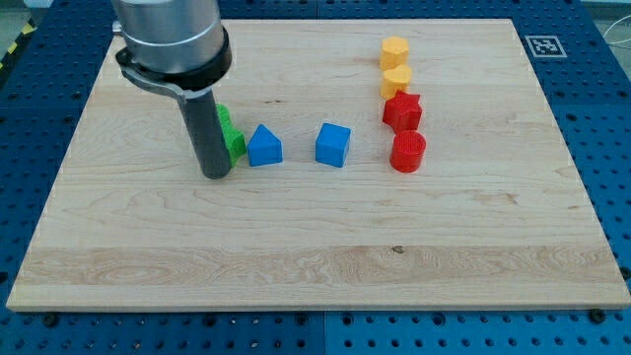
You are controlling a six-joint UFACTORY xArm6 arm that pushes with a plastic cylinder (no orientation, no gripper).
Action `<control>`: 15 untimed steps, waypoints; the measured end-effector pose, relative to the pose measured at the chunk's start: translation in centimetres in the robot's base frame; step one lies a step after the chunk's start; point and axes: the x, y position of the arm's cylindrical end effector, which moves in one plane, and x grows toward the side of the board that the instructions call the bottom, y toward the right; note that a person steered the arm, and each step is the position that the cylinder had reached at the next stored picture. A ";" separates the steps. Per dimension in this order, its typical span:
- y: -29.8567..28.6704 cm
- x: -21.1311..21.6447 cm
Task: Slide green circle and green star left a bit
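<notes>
Two green blocks sit together at the view's upper left, mostly hidden behind my rod: one green block (225, 117) higher up and one (235, 144) just below it. I cannot tell which is the circle and which the star. My tip (216, 174) rests on the board at the lower left of the green pair, touching or nearly touching the lower one. The rod and the arm's grey housing (170, 35) cover the greens' left sides.
A blue triangular block (263, 147) sits right beside the green pair on its right, then a blue cube (333, 145). At the view's right: two yellow blocks (394, 51) (396, 80), a red star (402, 110), a red cylinder (407, 152). The board's left edge (69, 148) is near.
</notes>
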 end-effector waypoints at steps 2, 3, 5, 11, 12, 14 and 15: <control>-0.3 -0.8; -6.9 -0.8; -13.2 -10.5; 3.7 -10.2; 3.9 -9.1; 3.8 -7.9; 3.6 -7.6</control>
